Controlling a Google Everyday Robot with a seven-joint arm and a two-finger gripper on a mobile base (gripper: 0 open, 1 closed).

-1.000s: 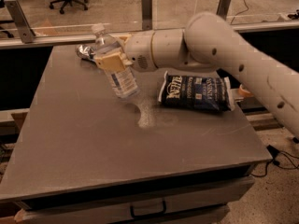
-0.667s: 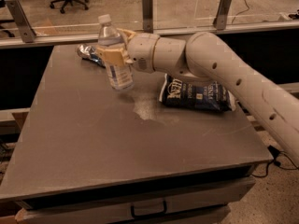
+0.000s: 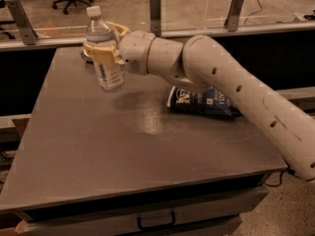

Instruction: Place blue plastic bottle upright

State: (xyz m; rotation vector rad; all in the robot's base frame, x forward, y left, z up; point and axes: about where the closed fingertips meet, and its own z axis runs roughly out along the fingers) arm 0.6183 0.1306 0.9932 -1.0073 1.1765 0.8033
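Note:
The blue plastic bottle is clear with a white cap and a white label. It is nearly upright, held a little above the grey table at its far left. My gripper is shut around the bottle's middle, with one tan finger across its front. The white arm reaches in from the right. The bottle's base hangs above the tabletop and does not touch it.
A dark blue snack bag lies flat under the arm at the right middle. A silver can is mostly hidden behind the bottle and gripper at the far left edge. A glass barrier with metal posts runs behind the table.
The bottle has turned from tilted to nearly upright and risen, while the gripper carried it left and toward the far edge of the table.

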